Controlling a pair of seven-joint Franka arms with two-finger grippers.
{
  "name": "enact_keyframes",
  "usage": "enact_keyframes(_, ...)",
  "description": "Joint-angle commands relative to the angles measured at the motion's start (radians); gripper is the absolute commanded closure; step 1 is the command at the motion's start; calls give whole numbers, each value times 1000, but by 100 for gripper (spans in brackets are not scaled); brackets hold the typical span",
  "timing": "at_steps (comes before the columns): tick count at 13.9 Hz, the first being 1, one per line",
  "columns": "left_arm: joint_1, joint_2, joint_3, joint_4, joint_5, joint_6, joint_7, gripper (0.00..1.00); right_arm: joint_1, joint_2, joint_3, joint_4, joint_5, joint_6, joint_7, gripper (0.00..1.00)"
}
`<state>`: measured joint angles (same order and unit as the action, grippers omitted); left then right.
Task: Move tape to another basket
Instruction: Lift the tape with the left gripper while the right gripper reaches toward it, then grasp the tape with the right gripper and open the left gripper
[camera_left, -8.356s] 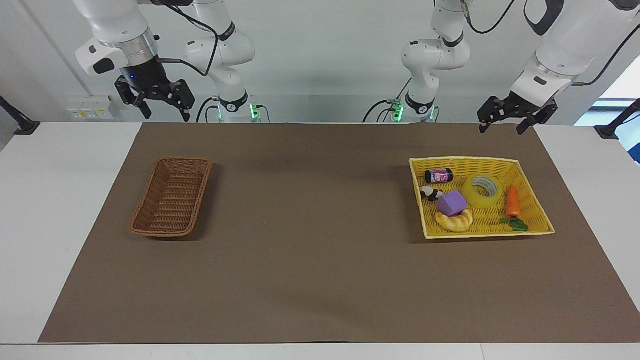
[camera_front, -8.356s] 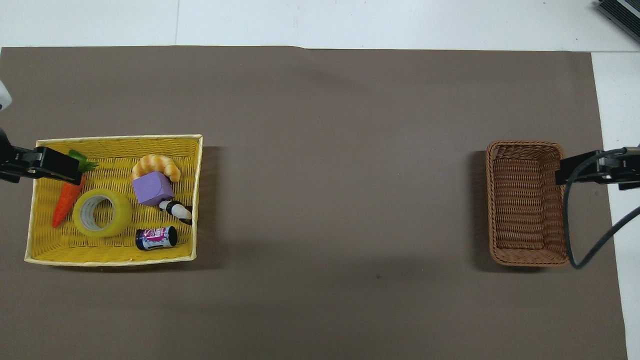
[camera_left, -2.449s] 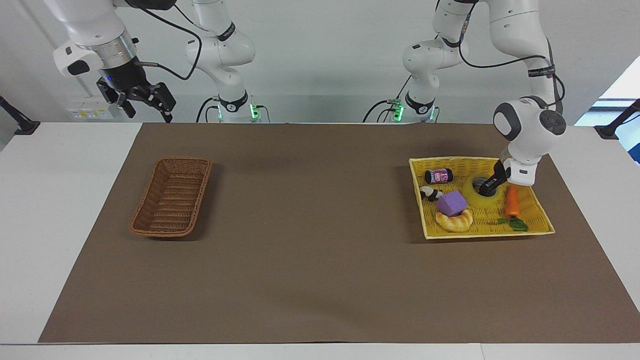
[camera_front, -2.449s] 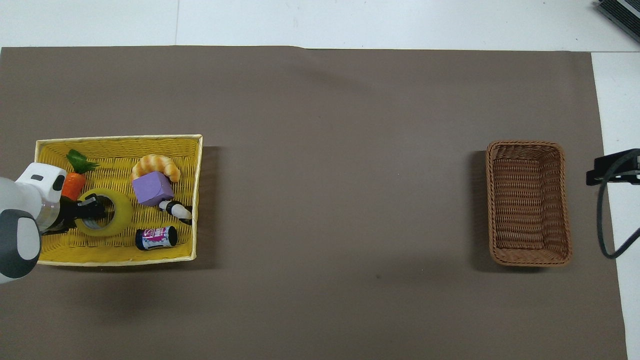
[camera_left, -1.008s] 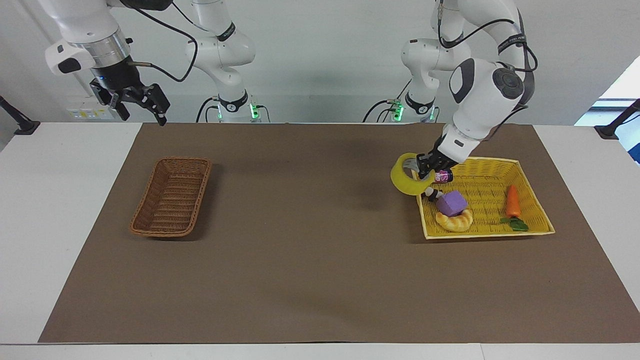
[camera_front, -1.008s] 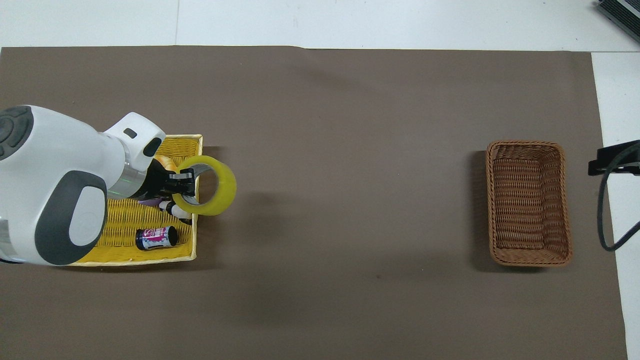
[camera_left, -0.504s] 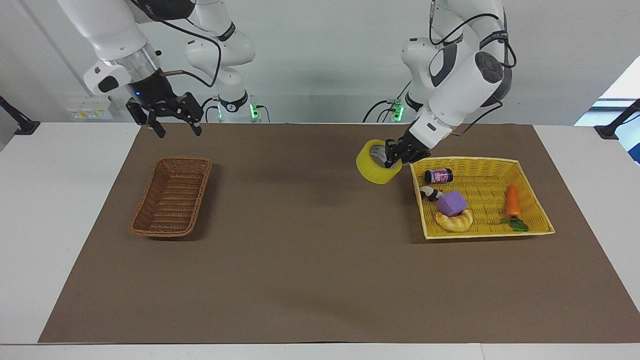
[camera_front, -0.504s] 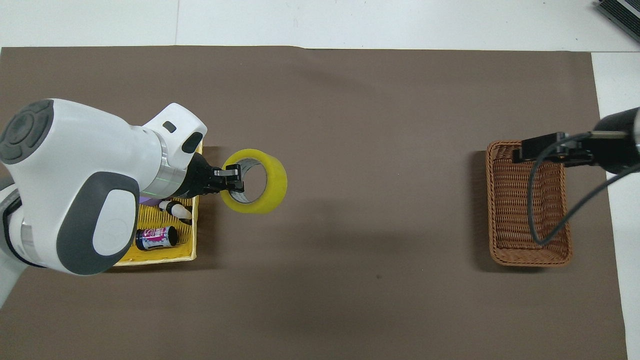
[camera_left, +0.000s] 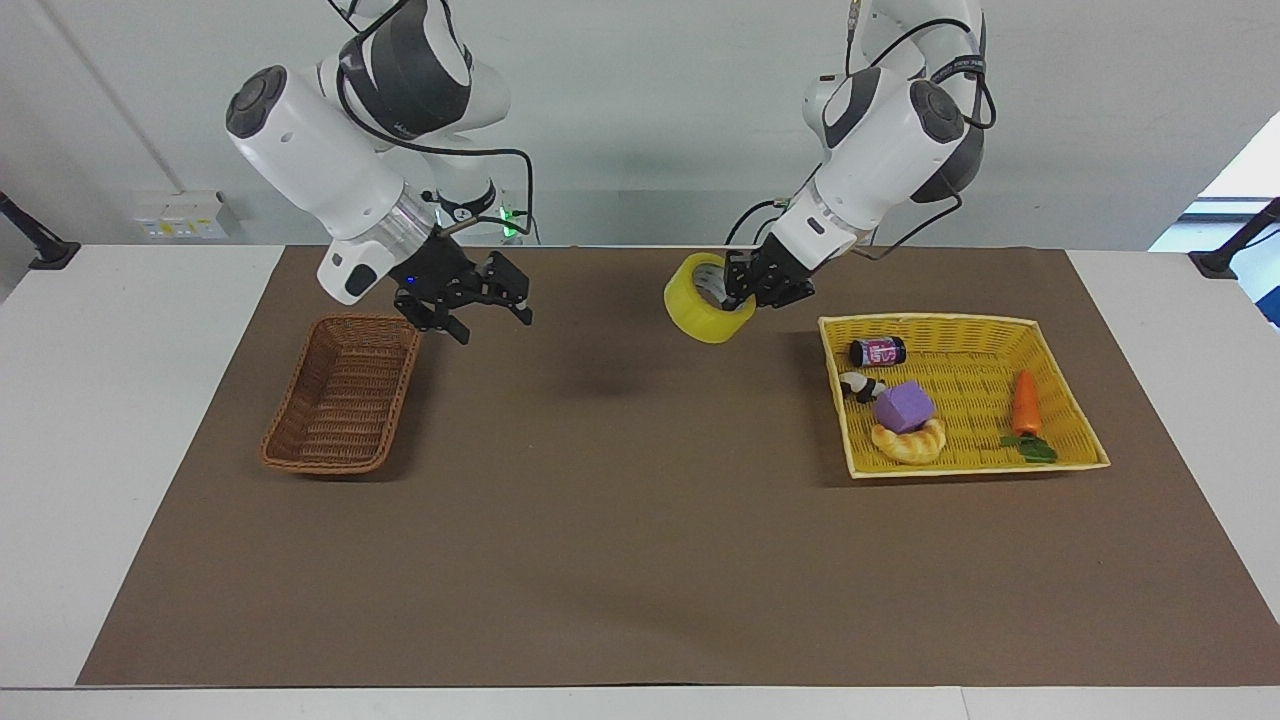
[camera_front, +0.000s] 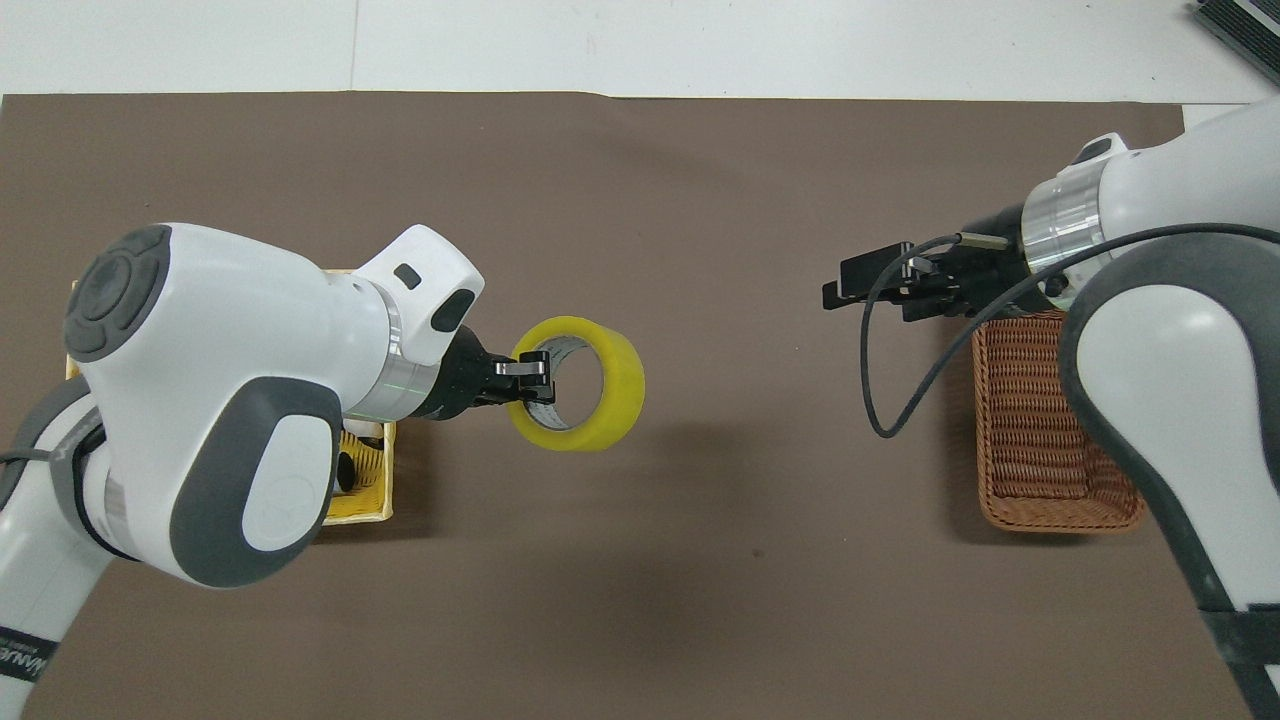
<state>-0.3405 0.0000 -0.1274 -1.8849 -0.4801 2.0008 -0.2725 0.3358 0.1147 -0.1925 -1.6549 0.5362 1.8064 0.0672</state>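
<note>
Left end effector (camera_left: 742, 283) is pinching the thick roll of yellow translucent packing tape (camera_left: 706, 299) by its wall, one finger inside the white core and one outside. Roll hangs in the air over bare brown mat, between the two baskets and just clear of the bright-yellow woven tray basket (camera_left: 1060, 400) on the side toward the narrow dark-brown wicker basket (camera_left: 345, 392).

Changes: 2.4 s ago the roll lay flat in the yellow tray with the end effector reaching into its core. 1.0 s ago it was lifted over the tray's rim. Half a second ago it was just outside the tray; now it's further along toward the middle of the table (camera_left: 120, 400).

Right end effector (camera_left: 478, 301) has also moved. It was parked high, off the wicker basket's outer long side; now it's swung in high over the mat just beside that basket, on the tray side, fingers spread and pointed at the roll.

Read: pick is done, transfer underway. Both arms converging on the middle looks like a handover setup, since the wicker basket sits well apart from the tray at the right arm's end. Wicker basket holds nothing so far.

Remaining tray contents look undisturbed: orange toy carrot (camera_left: 1025, 402), purple block (camera_left: 903, 405), croissant toy (camera_left: 908, 442), small dark can (camera_left: 877, 351).
</note>
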Motion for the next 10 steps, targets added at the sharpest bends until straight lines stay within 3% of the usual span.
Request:
enact_keyframes(1,-29,-23,15,-10,-35,27,9,100,58,-24,-2,-49,108,80,95,0)
enact_keyframes(4,-46,-17,15,-10,-60,84,4,100,149,-87,-2,-172,215,268,149,0)
enact_keyframes(10,-90,-3,9,0,-66,173,-1,100,201,-133,-2,-238,346,292,177,0)
